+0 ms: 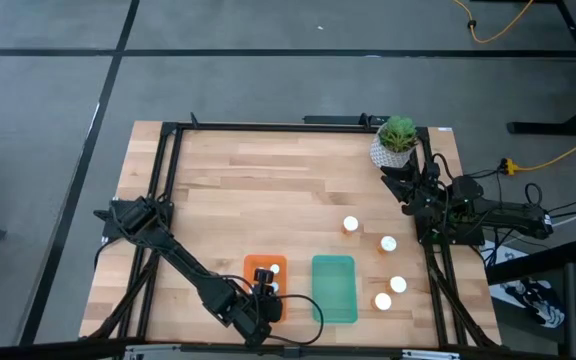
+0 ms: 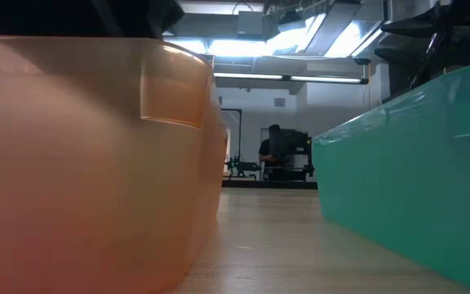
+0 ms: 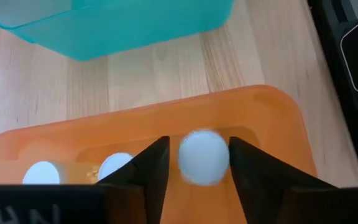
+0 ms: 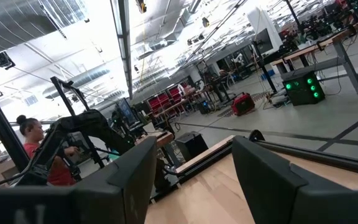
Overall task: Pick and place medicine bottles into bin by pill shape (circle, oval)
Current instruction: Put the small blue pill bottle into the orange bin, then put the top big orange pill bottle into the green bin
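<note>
With my left gripper (image 3: 199, 177) over the orange bin (image 3: 272, 115), fingers around a bottle (image 3: 204, 157), I judge releasing comes next; right gripper (image 4: 191, 180) waits open.

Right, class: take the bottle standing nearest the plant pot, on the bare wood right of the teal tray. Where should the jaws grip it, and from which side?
Grip the bottle across its round white cap, or just under it, coming straight down from above. It stands upright, cap facing up, with bare wood all round, so the jaws can likely straddle it at any angle.
</note>
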Tool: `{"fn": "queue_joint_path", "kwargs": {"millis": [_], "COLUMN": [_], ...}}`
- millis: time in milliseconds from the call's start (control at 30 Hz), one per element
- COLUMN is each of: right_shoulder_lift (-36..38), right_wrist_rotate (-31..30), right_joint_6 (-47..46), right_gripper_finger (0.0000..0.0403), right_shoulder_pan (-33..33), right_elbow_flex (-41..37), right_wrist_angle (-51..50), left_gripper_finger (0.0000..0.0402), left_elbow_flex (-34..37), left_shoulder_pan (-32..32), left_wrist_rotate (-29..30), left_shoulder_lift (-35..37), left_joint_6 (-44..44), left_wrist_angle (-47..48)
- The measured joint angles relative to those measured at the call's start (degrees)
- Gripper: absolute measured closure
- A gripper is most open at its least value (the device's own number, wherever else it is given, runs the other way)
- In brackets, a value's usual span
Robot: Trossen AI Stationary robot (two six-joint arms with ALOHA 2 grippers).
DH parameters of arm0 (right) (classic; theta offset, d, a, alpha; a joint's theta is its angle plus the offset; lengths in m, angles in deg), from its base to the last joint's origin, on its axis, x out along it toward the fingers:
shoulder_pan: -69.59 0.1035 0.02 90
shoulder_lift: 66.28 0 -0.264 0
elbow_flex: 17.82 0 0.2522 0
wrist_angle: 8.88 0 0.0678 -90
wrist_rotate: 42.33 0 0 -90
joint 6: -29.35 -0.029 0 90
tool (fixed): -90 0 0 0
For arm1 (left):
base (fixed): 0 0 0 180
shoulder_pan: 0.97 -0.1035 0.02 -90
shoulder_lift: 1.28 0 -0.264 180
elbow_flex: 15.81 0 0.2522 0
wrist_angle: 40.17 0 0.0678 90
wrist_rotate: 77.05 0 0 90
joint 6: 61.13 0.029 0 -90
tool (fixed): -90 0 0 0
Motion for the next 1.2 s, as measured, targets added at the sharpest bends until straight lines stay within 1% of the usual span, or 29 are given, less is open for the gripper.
{"fn": "queue_joint_path", "kwargs": {"millis": [200,367,500,600,667,800,900,967,1067,1133,1200], "right_shoulder_lift": [-0.01,-0.01,-0.01,-0.01,0.01,-0.01,-0.01,-0.01,-0.01,-0.01,-0.01], "right_wrist_rotate": [0.00,0.00,0.00,0.00,0.00,0.01,0.02,0.00,-0.25,-0.39,-0.39], "right_joint_6": [0.00,0.02,0.02,0.02,0.02,0.02,0.02,0.02,0.01,0.00,0.00], "right_gripper_finger": [0.0190,0.0190,0.0190,0.0190,0.0190,0.0190,0.0190,0.0190,0.0190,0.0190,0.0190], "right_shoulder_pan": [-0.01,-0.01,0.00,0.00,0.01,0.01,0.01,0.00,0.01,0.01,0.01], "right_elbow_flex": [0.00,0.00,0.00,0.00,0.00,0.00,0.00,0.00,0.00,0.00,0.00], "right_wrist_angle": [0.00,0.00,-0.17,-0.20,-0.17,-0.13,-0.17,-0.17,-0.17,-0.17,-0.11], "left_gripper_finger": [0.0224,0.0221,0.0222,0.0223,0.0223,0.0223,0.0223,0.0223,0.0223,0.0223,0.0223], "left_elbow_flex": [0.00,-1.06,-4.28,-8.19,-11.90,-20.07,-24.14,-25.56,-26.01,-26.01,-25.90], "left_shoulder_pan": [0.00,0.00,0.00,0.00,0.02,0.02,-0.17,-0.26,-0.51,-1.37,-2.18], "left_wrist_rotate": [-0.03,-0.04,0.42,0.68,1.01,1.01,1.50,1.16,0.94,0.05,0.32], "left_shoulder_lift": [0.01,0.55,1.92,3.55,4.52,6.78,8.37,9.41,11.49,13.56,16.01], "left_joint_6": [0.06,0.22,4.54,7.93,8.92,8.80,10.23,7.87,10.47,8.88,5.46], "left_wrist_angle": [0.00,0.32,2.82,9.11,15.62,27.26,32.52,33.24,34.92,38.23,44.23]}}
